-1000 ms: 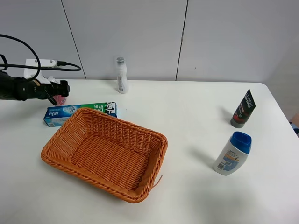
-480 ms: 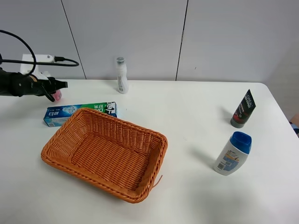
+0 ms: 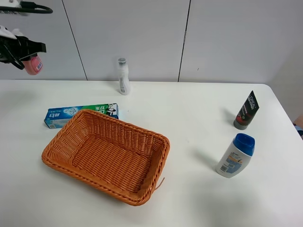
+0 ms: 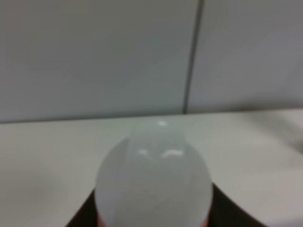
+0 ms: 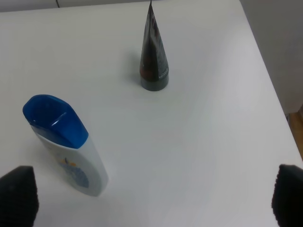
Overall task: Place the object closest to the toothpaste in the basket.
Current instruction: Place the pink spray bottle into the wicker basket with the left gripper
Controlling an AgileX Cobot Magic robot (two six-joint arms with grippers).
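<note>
The white table has five things on it. A brown basket sits on the left, with the toothpaste box lying just behind it (maybe touching). A white bottle stands at the back. On the right stand a dark tube and a blue-capped bottle.

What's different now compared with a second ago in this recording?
The left gripper, shut on the pink bottle, has lifted it off the table from just behind the toothpaste box and carried it high, up and to the left in the exterior view. The basket, the toothpaste box, the white bottle, the black tube and the blue-capped bottle have not moved.
</note>
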